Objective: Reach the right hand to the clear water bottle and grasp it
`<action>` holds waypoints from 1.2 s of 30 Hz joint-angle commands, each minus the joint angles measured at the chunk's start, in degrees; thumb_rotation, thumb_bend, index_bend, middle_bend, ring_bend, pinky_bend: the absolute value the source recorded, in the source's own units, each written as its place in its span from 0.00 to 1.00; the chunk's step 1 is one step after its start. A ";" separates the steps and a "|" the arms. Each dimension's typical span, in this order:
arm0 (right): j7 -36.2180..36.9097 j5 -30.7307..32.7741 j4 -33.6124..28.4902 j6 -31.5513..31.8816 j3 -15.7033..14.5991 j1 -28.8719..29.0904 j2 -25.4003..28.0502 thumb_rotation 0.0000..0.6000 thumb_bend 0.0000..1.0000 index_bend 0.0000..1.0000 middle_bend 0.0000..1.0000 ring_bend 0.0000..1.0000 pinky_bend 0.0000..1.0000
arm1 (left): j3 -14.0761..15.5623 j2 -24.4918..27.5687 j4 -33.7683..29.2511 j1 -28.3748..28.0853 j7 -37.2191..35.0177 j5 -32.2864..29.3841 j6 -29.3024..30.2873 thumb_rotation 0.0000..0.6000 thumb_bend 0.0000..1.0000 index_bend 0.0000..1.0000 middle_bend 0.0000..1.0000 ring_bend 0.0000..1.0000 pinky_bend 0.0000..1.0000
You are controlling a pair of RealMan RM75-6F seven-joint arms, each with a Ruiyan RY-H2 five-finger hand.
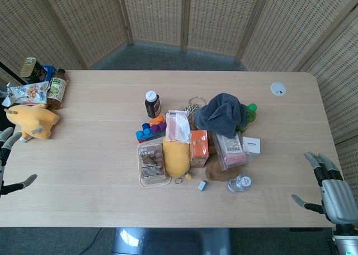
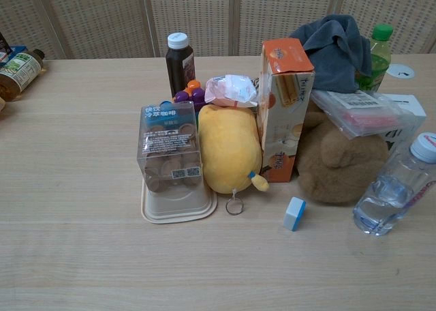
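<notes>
The clear water bottle (image 1: 239, 183) stands at the front of the clutter, its white cap up; the chest view shows the clear water bottle (image 2: 398, 186) at the right edge, partly filled. My right hand (image 1: 330, 192) hovers off the table's front right corner, well to the right of the bottle, fingers spread and holding nothing. My left hand (image 1: 10, 160) sits at the table's left edge, fingers apart and empty. Neither hand appears in the chest view.
A brown plush (image 2: 337, 163) and a small blue-white eraser (image 2: 294, 213) lie beside the bottle. An orange carton (image 2: 285, 113), yellow plush (image 2: 229, 147), clear snack box (image 2: 168, 147), dark bottle (image 2: 180, 62), grey cloth (image 1: 222, 112) and green bottle (image 1: 250, 113) crowd the centre.
</notes>
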 commanded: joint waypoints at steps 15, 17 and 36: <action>26.13 -10.24 10.32 0.78 -6.45 0.91 -4.77 1.00 0.00 0.00 0.00 0.00 0.00 | -1.19 -0.23 0.70 -0.29 -0.09 -3.14 -0.51 1.00 0.00 0.13 0.00 0.00 0.00; 30.28 -10.59 11.94 -0.15 -8.18 0.80 -4.97 1.00 0.00 0.00 0.00 0.00 0.00 | -1.35 -0.21 0.70 -0.31 -0.11 -3.26 -0.41 1.00 0.00 0.13 0.00 0.00 0.00; 37.52 -8.80 21.18 -6.77 -7.59 5.92 -16.86 1.00 0.00 0.00 0.00 0.00 0.00 | -1.48 -1.74 1.64 -0.18 3.96 -2.79 1.01 1.00 0.00 0.14 0.00 0.00 0.00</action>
